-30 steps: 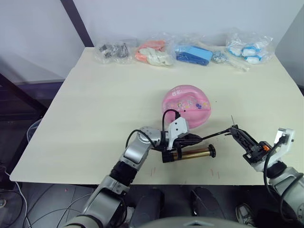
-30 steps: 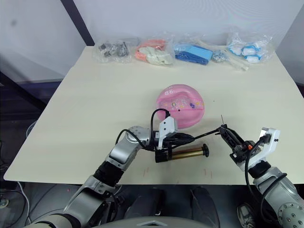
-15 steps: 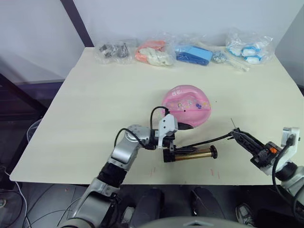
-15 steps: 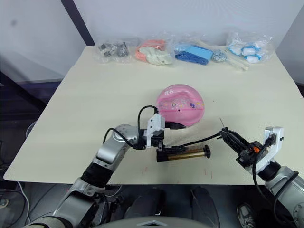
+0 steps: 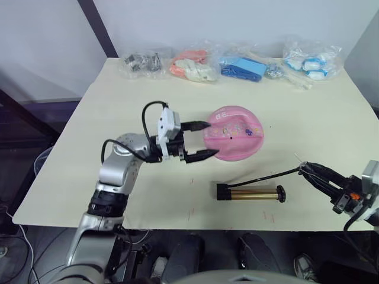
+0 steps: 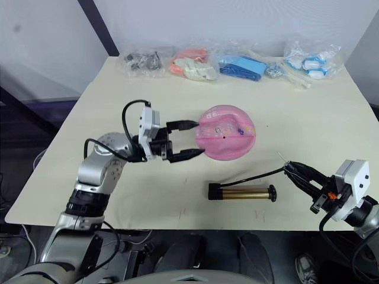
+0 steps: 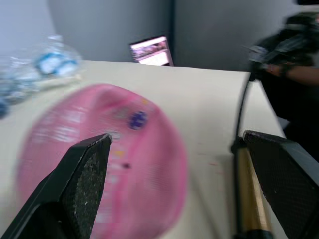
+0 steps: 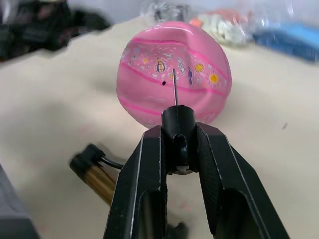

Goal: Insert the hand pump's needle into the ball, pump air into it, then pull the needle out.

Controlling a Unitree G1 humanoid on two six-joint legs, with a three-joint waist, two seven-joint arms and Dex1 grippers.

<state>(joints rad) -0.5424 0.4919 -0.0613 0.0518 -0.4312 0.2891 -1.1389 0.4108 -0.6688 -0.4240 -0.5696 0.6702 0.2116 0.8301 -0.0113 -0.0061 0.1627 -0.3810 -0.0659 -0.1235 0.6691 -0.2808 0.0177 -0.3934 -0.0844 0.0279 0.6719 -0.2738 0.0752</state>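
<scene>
The pink ball point(image 5: 238, 132) lies dented on the table, its black valve hole point(image 8: 164, 83) showing in the right wrist view. My left gripper point(image 5: 211, 139) is open, its fingers point(image 7: 79, 183) spread at the ball's left side, not touching it. The gold hand pump point(image 5: 251, 193) lies flat near the table's front edge, free of both grippers. Its black hose point(image 5: 266, 176) curves right to my right gripper point(image 5: 309, 170), which is shut on the black fitting point(image 8: 177, 130). The needle point(image 8: 174, 87) sticks out from the fitting, pointing toward the ball from a distance.
Several clear bags of small items line the table's back edge point(image 5: 142, 62) point(image 5: 192, 66) point(image 5: 243, 66) point(image 5: 311, 59). The table's front edge point(image 5: 177, 223) runs just below the pump. Bare tabletop point(image 5: 118, 100) lies left of the ball.
My left gripper let go of the pump, opened wide and moved up and left to the ball's side. The pump now lies on the table. My right gripper drew right with the needle.
</scene>
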